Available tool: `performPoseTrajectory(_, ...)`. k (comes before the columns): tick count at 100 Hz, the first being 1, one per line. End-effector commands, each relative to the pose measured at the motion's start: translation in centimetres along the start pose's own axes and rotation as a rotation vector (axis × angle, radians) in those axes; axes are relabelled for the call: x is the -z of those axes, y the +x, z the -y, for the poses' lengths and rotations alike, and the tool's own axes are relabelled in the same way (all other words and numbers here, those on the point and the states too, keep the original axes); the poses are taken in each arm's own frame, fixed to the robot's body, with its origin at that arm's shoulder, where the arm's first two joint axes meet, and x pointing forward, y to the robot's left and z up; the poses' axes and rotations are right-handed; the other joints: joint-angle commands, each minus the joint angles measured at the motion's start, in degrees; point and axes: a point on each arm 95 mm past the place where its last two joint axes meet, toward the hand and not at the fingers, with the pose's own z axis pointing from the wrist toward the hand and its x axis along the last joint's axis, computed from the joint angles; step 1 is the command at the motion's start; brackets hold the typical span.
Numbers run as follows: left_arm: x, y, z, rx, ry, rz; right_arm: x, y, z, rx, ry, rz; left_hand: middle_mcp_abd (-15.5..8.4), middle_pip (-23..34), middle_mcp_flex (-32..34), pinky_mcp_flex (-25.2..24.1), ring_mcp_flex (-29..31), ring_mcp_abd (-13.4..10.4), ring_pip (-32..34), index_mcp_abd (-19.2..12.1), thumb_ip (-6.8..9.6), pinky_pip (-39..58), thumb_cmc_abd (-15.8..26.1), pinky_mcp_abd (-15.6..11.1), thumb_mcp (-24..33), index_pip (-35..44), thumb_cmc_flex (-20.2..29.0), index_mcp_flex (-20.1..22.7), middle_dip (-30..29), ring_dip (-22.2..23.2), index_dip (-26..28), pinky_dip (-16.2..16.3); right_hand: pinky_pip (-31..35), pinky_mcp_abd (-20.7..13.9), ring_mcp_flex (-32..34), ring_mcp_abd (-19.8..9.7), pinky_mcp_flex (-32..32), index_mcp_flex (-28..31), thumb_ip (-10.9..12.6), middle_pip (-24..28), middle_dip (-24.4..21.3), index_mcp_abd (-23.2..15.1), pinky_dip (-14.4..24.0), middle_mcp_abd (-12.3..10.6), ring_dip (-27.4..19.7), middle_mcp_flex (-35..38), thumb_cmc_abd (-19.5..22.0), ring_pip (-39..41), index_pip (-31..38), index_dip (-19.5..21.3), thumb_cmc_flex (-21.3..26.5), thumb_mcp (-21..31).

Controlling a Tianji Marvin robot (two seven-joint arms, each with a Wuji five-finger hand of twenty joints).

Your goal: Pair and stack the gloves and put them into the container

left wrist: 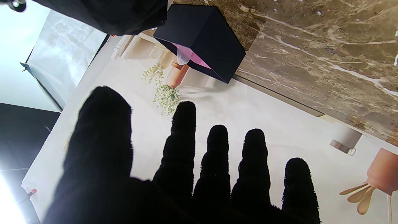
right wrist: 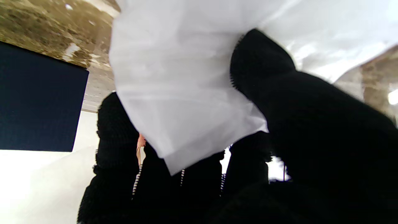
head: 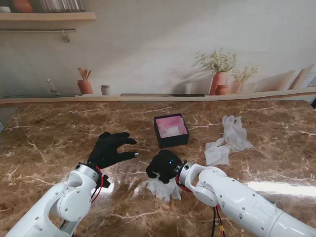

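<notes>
Toward the left half of the marble tabletop [head: 44,148], the left hand [head: 111,149] hovers with its black-gloved fingers [left wrist: 217,155] spread wide and nothing between them; its wrist view shows the dark box, the tabletop and the wall backdrop past the fingertips. Just to its right, near the middle of the tabletop and close to the near edge, the right hand [head: 163,165] is curled down onto a thin white glove [head: 163,188], and the right wrist view shows the film bunched between thumb and fingers [right wrist: 267,102], so it looks clamped on that glove. Beyond both hands, about the centre of the tabletop, stands the container [head: 171,130], a dark open box with a pink lining in which something pale seems to lie already. Farther right, toward the right edge, more white gloves [head: 227,139] lie crumpled in a loose heap. These gloves look very light, limp and slippery, likely to crease, cling and slide out of a loose pinch. A firm hold on a gathered fold near the cuff should serve better than on a single fingertip, with the free hand flattening.
</notes>
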Motion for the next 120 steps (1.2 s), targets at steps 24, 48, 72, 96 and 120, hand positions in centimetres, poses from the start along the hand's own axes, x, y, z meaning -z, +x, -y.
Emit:
performPoseTrajectory(24,0.0,-0.1,-0.2,0.003,-0.002,-0.006,1.6,-1.0,0.3,-0.154,-0.135,0.078,-1.6,-1.3,0.4,-1.2,-1.3,-2.5,-2.1,-1.8,1.77,-1.9,2.6,0.6,-2.2,1.3,1.5,1.2,-0.9,-0.6,1.1,1.0,-1.2,0.1,-1.5,-1.4,-0.5,3.2,0.1,2.3,2.8,-0.4,-0.8,-1.8,1.2,1.0,0.2,3.0,1.8,-7.8,3.3,1.9)
performPoseTrajectory(48,0.1,0.0,-0.4,0.008,-0.009,-0.008,4.0,-1.9,2.1,-0.229,-0.230,0.092,-1.4,-1.3,0.5,-1.3,-1.4,-2.4,-2.1,-1.7,1.78,-2.1,2.7,0.7,-2.2,1.3,1.7,1.3,-0.9,-0.6,1.3,1.0,-3.4,-0.5,-3.6,-1.9,-2.0,2.9,0.1,2.5,4.9,-2.1,-1.4,-3.2,0.6,0.0,0.7,1.3,2.3,-6.2,2.7,2.6)
performPoseTrajectory(72,0.2,-0.1,-0.4,0.007,-0.007,-0.009,7.1,-1.6,2.5,-0.218,-0.200,0.138,-1.4,-1.2,0.6,-1.3,-1.3,-2.4,-2.0,-1.7,1.76,-2.4,2.7,0.7,-2.2,1.4,1.7,1.5,-0.9,-0.5,1.4,1.0,-8.1,-0.8,-8.2,-2.6,-5.6,5.2,-0.8,0.1,3.0,-3.5,-1.9,-3.9,-1.9,1.6,-1.9,-8.8,0.4,-6.6,2.0,2.4)
performPoseTrajectory(96,0.2,0.0,-0.4,0.004,-0.010,-0.017,8.8,-0.5,2.5,-0.194,-0.174,0.164,-1.5,-1.2,0.6,-1.3,-1.3,-2.6,-2.0,-1.8,1.75,-2.5,2.7,0.6,-2.2,1.4,1.7,1.3,-0.9,-0.6,1.4,1.1,-9.8,-1.0,-11.1,-3.3,-7.7,5.0,-1.6,-2.9,1.2,-3.3,-1.1,-2.8,-5.3,0.1,-2.9,-12.6,0.0,-6.9,0.3,3.3)
performPoseTrajectory(120,0.0,0.2,-0.6,0.008,-0.014,-0.024,9.5,0.0,3.1,-0.258,-0.035,0.143,-1.6,-1.2,0.3,-1.2,-1.4,-2.6,-2.1,-1.8,1.75,-2.6,2.6,0.6,-2.3,1.3,1.6,1.0,-0.9,-0.6,1.3,1.2,-20.2,0.2,-30.2,-2.2,-19.1,-1.4,-2.9,-15.9,-18.1,0.1,1.9,3.1,-13.9,-22.9,-0.7,-20.8,-1.3,-16.8,-14.6,-1.2)
